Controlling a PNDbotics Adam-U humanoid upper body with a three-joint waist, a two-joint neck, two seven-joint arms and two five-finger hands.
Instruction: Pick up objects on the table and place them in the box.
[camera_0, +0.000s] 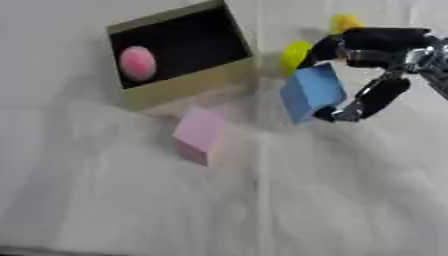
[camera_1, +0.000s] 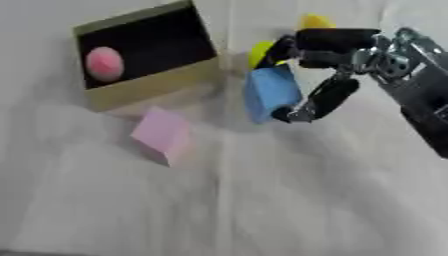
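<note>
Your right hand (camera_0: 372, 75) comes in from the upper right and has its fingers and thumb curled around a blue block (camera_0: 311, 92), pinching it between the upper fingers and the lower thumb. The block sits tilted in that grip, and its lower corner looks raised off the white cloth (camera_0: 262, 200) covering the table, though you cannot tell for certain whether it still touches. Just behind the block and your fingers there is a yellow round thing (camera_0: 295, 54), partly hidden, and a second yellow piece (camera_0: 344, 22) shows a little farther back near the top edge. The box (camera_0: 188, 82) lies to the left of the hand, tan on its walls and dark inside, and a pink ball (camera_0: 137, 63) rests in it against the left wall. A pink block (camera_0: 201, 134) stands on the cloth just in front of the box, near its front wall, and well left of the blue block. Your left hand does not show in either view.
</note>
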